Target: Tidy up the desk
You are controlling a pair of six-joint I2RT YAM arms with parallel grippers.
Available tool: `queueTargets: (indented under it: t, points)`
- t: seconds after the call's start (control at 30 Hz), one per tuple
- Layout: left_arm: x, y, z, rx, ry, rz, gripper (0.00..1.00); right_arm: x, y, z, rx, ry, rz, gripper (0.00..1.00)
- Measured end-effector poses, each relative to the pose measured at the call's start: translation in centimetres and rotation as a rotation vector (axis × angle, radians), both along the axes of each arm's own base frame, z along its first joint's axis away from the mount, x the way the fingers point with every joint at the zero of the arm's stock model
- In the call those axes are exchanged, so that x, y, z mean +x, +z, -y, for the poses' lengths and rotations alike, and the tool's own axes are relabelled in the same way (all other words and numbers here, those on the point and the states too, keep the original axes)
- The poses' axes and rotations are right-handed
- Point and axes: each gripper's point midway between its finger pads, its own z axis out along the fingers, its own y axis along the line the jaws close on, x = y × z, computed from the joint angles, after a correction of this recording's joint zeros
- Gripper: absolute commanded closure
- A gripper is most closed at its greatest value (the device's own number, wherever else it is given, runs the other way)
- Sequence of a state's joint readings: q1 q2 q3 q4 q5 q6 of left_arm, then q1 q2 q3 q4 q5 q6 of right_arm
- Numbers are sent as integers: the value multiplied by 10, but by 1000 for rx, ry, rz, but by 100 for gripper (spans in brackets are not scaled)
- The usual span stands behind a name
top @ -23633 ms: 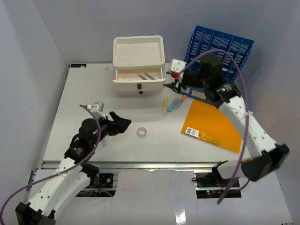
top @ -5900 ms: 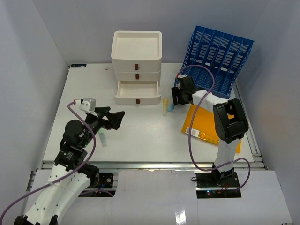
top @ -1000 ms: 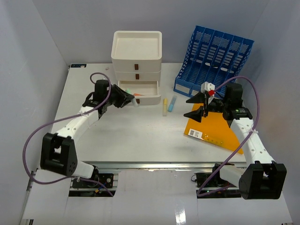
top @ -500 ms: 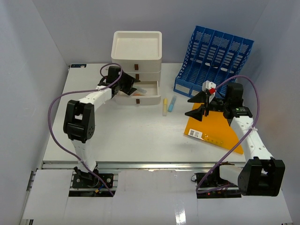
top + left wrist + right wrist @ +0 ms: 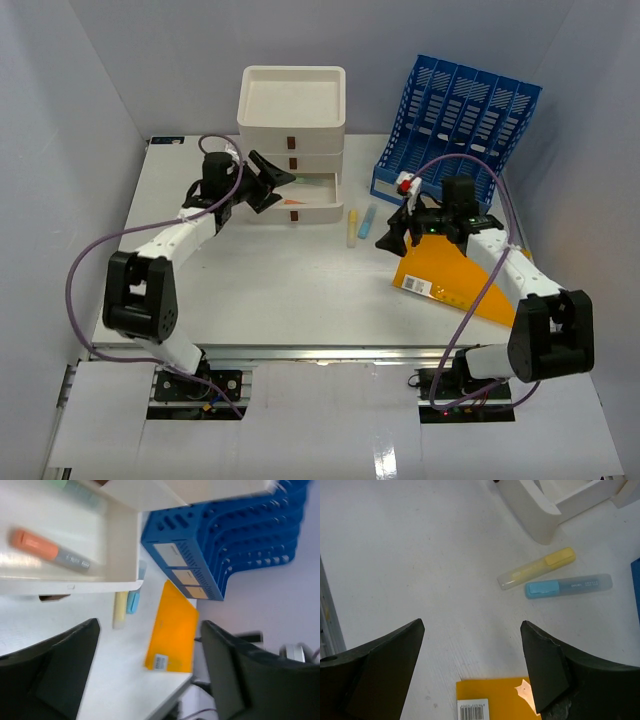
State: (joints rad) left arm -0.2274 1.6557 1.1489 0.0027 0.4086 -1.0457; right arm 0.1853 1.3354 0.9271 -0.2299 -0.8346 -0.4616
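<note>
Left gripper (image 5: 150, 630), right gripper (image 5: 472, 625) gape; left wrist, unlike right, shows orange marker (image 5: 50, 554) (in drawer (image 5: 122, 545)).

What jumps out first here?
The blue file rack stands at the far right, with the orange folder flat on the desk before it. At far centre the white drawer box has its bottom drawer pulled out, the open left gripper beside it.

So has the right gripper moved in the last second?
Yes. Against the blue file rack, the right gripper has shifted left in the top view, closer to the blue highlighter.
</note>
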Motion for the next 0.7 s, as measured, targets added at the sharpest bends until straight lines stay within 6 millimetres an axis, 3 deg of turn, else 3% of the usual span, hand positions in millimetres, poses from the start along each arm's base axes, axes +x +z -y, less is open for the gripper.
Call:
queueTargets:
  t: [0.1,0.2,0.23,0.27,0.33,0.43,0.57,0.7]
  points:
    - [-38,31,-11,83,-117,204,2,14,-18,-16,-111,-33,-35,13]
    - [-78,46,-22,199,-208,369,2,51,-25,-28,-186,-92,-53,13]
    - [-88,45,-25,236,-230,401,2,65,-27,-29,-206,-121,-67,12]
    - [-98,42,-28,273,-250,427,2,80,-30,-31,-225,-152,-82,2]
    - [-117,29,-37,347,-274,447,2,111,-37,-32,-254,-230,-128,10]
    - [-140,9,-52,450,-283,463,2,142,-58,-35,-287,-338,-191,10]
    - [-152,3,-68,550,-260,498,2,140,-97,-28,-372,-453,-302,10]
    - [-154,12,-77,601,-223,543,2,135,-109,-29,-432,-539,-318,10]
